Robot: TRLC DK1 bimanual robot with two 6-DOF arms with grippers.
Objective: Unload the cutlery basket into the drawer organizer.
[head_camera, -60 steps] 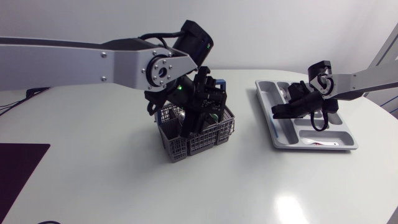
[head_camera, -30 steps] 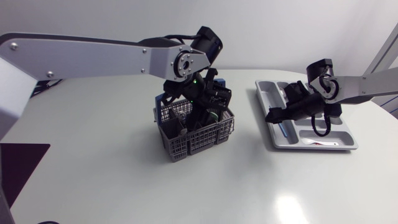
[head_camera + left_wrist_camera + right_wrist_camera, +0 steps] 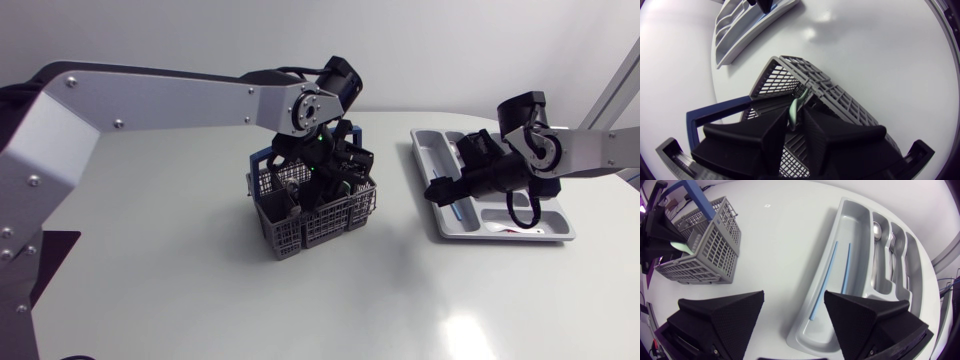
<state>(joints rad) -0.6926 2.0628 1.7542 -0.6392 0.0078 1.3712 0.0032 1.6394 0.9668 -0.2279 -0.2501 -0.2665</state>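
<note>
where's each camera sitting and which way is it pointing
Head view: fixed above the table, looking down; both arms enter from the sides, left pincer in the basket, right pincer at the organizer edge.
Left wrist view: on the left arm's last link, facing down into the basket; left pincer shows, shut on a green utensil.
Right wrist view: on the right arm's last link, facing down at table and organizer; open right pincer shows.
Shared: both wrist views show basket and organizer.

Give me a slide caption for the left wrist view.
Left hand gripping a pale green handle inside the grey cutlery basket, organizer tray beyond.
</note>
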